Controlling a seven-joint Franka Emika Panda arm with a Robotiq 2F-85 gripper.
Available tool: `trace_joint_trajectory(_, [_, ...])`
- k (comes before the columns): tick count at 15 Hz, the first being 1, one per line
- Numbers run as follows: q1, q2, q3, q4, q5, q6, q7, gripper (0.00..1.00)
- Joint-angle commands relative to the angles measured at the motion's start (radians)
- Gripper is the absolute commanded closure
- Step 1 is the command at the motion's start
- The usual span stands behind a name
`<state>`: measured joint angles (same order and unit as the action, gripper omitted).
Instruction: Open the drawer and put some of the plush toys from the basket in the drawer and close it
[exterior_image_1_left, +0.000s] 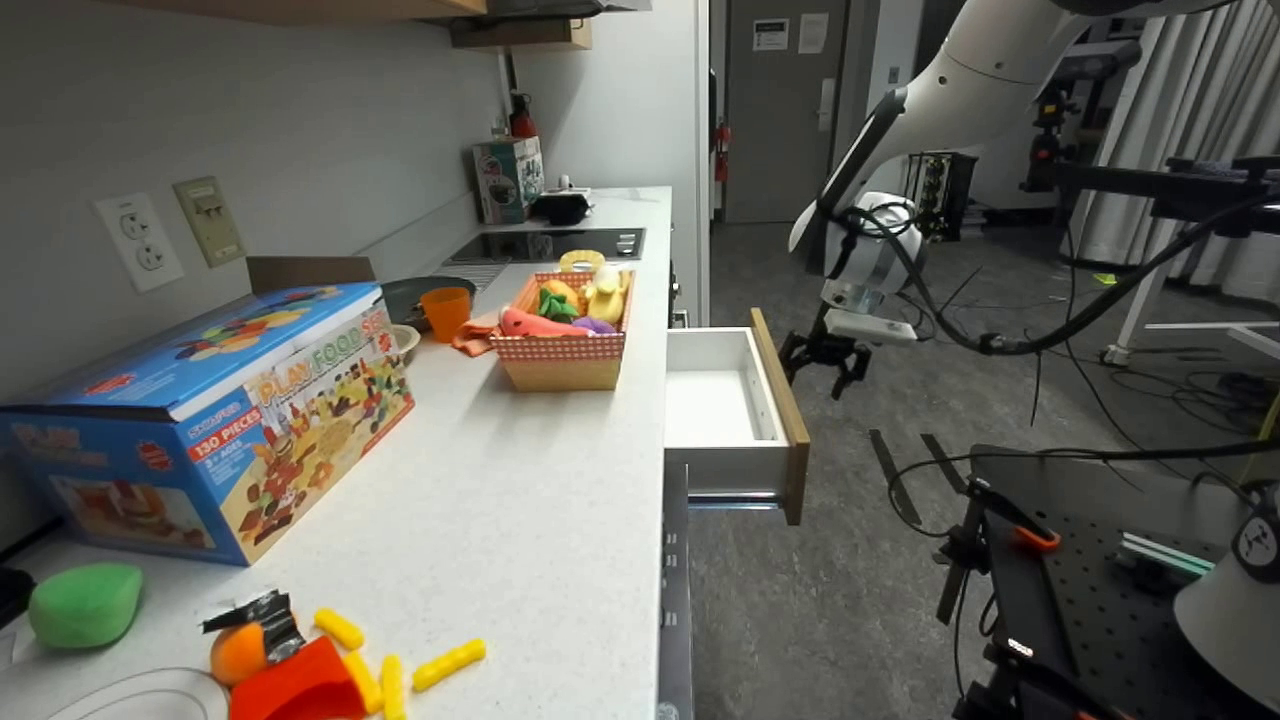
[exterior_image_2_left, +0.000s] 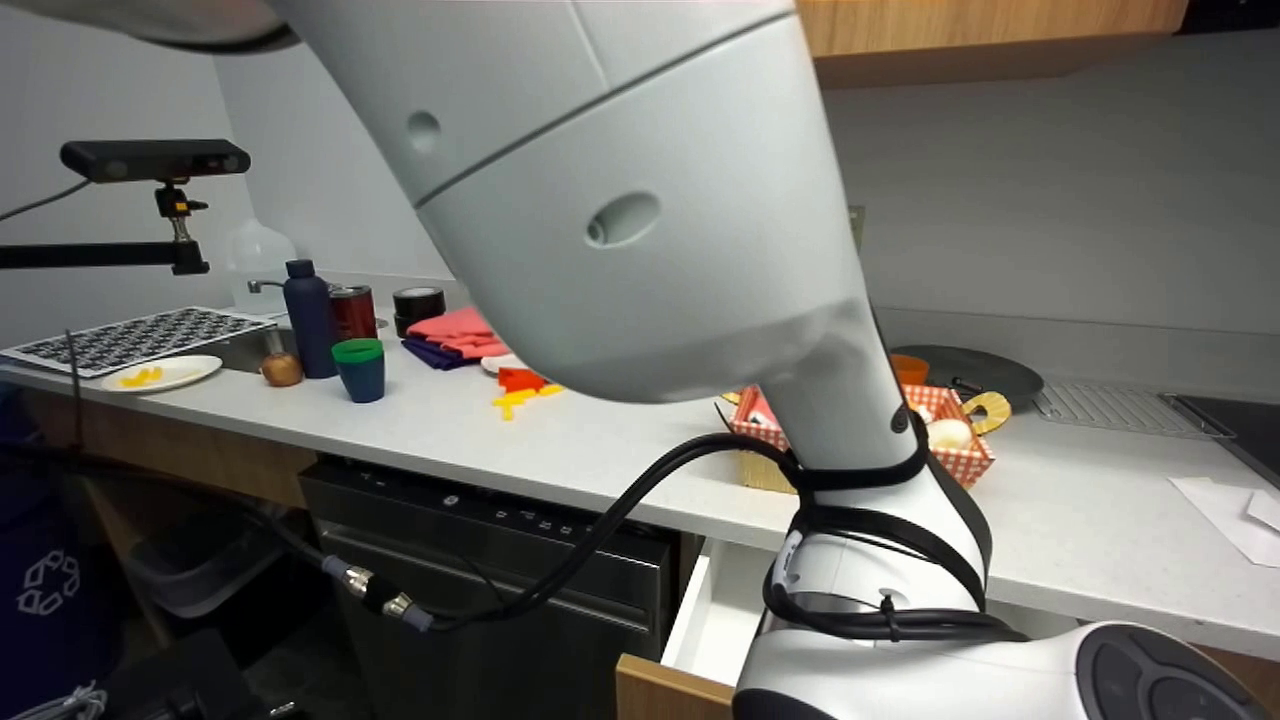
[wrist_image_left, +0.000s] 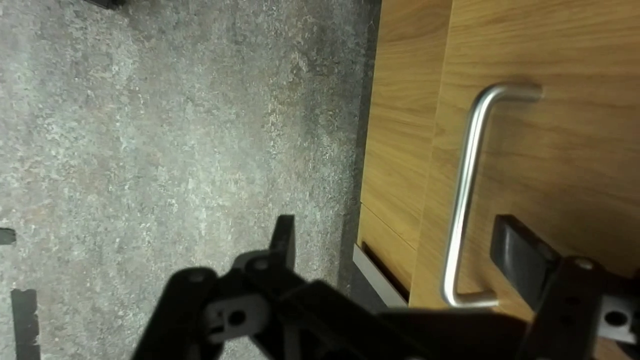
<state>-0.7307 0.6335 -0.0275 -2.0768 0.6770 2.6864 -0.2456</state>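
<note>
Jaws spread apart near the handle (wrist_image_left: 466, 190); drawer (exterior_image_1_left: 725, 410) juts past the counter edge (exterior_image_1_left: 660, 440); open floor (exterior_image_1_left: 800, 600) beyond its front.

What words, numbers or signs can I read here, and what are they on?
"PLAY FOOD SET": blue toy box.
"130 PIECES": same box.
"3+ AGES": same box, slightly blurred.
Recycling arrows, wordless: dark blue bin.
Too small or blurred: the box's other print, door notices, green-and-white carton, appliance panel, robot base emblem.

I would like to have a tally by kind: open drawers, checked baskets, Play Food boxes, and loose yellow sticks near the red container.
Open drawer: 1
Checked basket: 1
Play Food box: 1
Yellow sticks visible: 4
Total: 7
</note>
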Motion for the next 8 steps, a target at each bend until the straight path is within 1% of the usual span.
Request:
trace_joint_trajectory(1, [0.004, -0.004, -0.005, 0.0, 0.001, -0.004, 0.0, 0.0])
trace_joint_trajectory(4, [0.004, -0.004, -0.004, -0.001, 0.001, -0.004, -0.001, 0.0])
trace_joint_trajectory(8, [-0.019, 0.007, 0.026, 0.014, 0.005, 0.06, -0.104, 0.0])
